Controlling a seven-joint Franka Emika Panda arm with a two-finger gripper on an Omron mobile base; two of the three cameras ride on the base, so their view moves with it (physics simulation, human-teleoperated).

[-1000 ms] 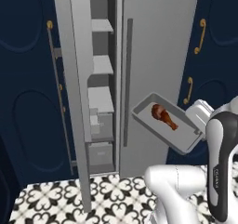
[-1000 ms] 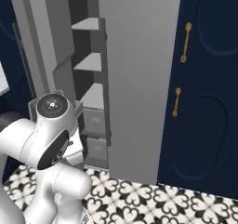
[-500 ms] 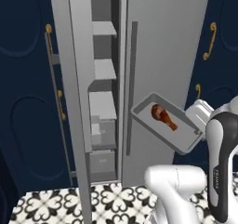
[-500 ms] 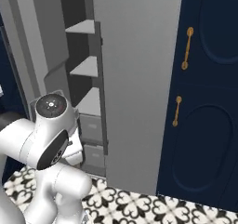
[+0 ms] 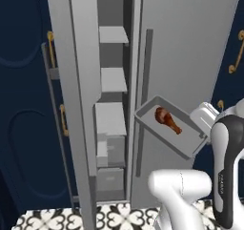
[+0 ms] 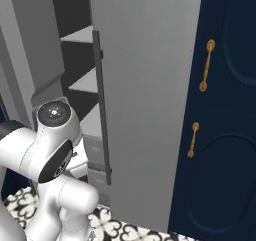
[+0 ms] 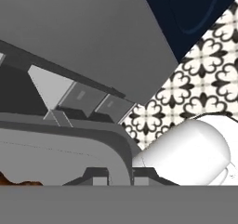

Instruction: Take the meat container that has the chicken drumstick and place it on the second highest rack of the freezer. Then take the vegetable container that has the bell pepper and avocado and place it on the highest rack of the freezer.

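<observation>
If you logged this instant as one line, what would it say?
gripper: shut on meat container | chicken drumstick: inside | freezer: open | second highest rack: bare

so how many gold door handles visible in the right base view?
2. Both are on the dark blue cabinet doors right of the freezer: the upper handle on the top door, the lower handle on the door below. Others may be out of frame.
</observation>
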